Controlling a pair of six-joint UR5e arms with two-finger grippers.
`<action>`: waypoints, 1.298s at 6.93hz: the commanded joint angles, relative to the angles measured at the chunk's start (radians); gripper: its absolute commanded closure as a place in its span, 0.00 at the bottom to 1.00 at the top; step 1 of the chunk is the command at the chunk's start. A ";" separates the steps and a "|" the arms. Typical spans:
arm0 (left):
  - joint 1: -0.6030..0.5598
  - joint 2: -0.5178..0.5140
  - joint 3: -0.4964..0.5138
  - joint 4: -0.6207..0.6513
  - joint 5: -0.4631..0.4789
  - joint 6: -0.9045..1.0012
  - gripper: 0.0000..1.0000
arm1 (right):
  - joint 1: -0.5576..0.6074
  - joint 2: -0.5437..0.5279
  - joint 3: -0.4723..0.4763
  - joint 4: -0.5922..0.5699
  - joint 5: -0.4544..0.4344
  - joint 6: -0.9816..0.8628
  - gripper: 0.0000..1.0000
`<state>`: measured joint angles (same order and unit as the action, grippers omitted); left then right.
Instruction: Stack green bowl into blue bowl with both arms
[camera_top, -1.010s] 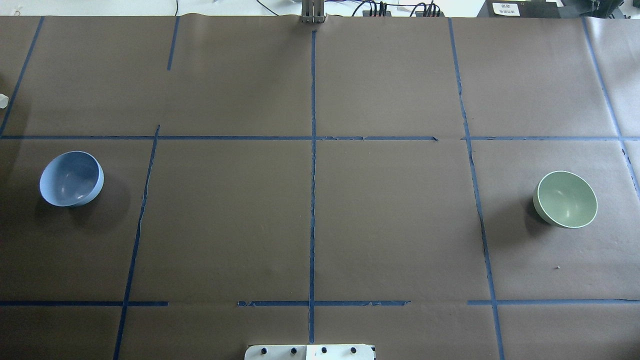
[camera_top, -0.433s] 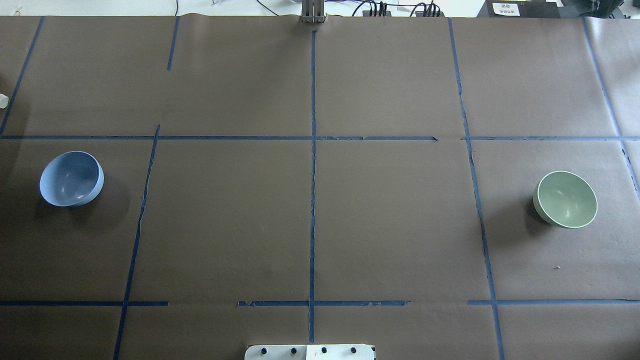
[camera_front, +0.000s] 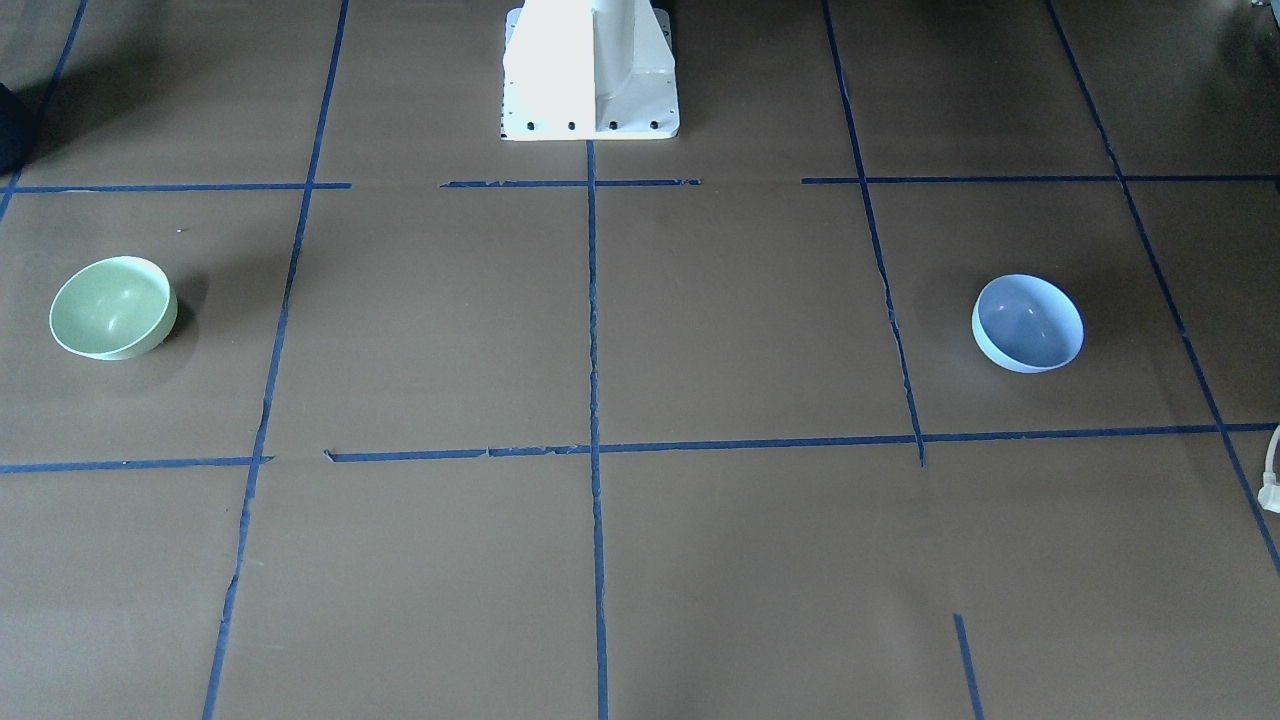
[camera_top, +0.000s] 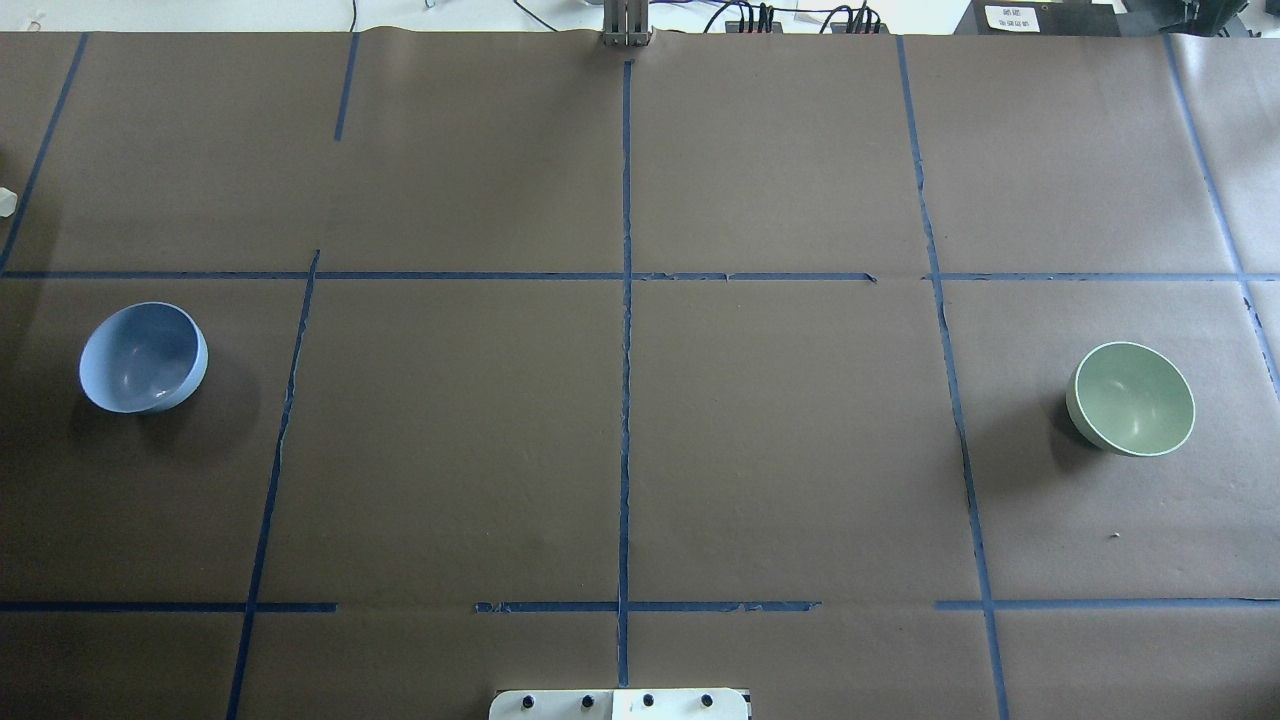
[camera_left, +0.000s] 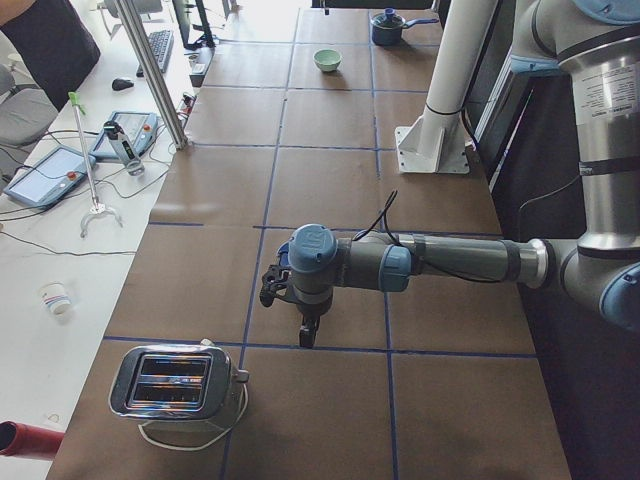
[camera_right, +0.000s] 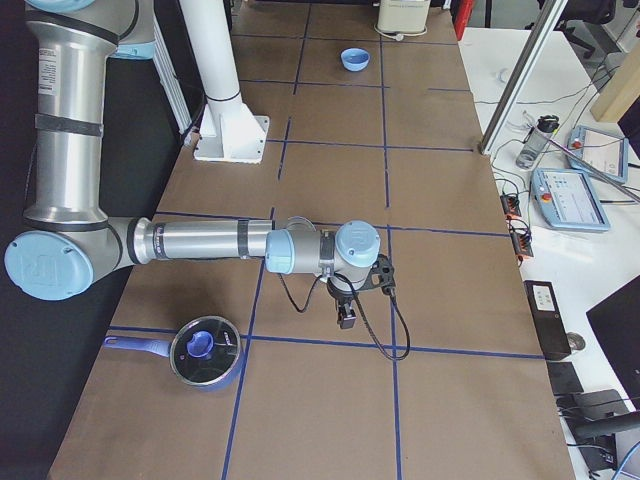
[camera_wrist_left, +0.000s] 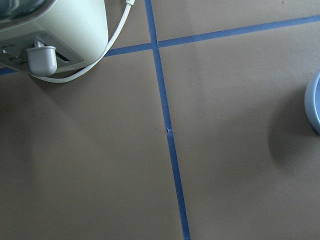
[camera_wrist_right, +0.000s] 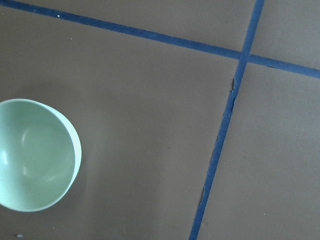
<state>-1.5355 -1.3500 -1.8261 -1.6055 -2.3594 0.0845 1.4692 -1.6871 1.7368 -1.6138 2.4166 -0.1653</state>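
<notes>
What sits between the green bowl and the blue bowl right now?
Between green bowl and blue bowl, only brown table cover crossed by blue tape lines; the overhead view shows it.

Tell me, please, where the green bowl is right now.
In the overhead view the green bowl sits upright at the far right, just right of a blue tape line, with the blue bowl at the far left.

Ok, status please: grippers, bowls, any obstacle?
Left gripper, right gripper: jaws' state unclear. Smooth pale green round bowl and smooth pale blue round bowl upright, far apart, unstacked. No object between them.
</notes>
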 joint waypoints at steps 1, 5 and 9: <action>0.000 -0.001 0.005 -0.002 -0.001 -0.009 0.00 | -0.001 0.003 -0.002 0.000 0.001 -0.002 0.00; 0.172 -0.053 0.004 -0.069 -0.046 -0.318 0.00 | -0.003 0.009 0.000 0.000 0.007 0.003 0.00; 0.332 -0.141 0.192 -0.405 -0.046 -0.644 0.00 | -0.026 0.006 -0.017 0.084 0.001 0.006 0.00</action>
<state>-1.2520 -1.4543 -1.6994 -1.9100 -2.4062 -0.4598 1.4503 -1.6804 1.7254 -1.5414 2.4191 -0.1592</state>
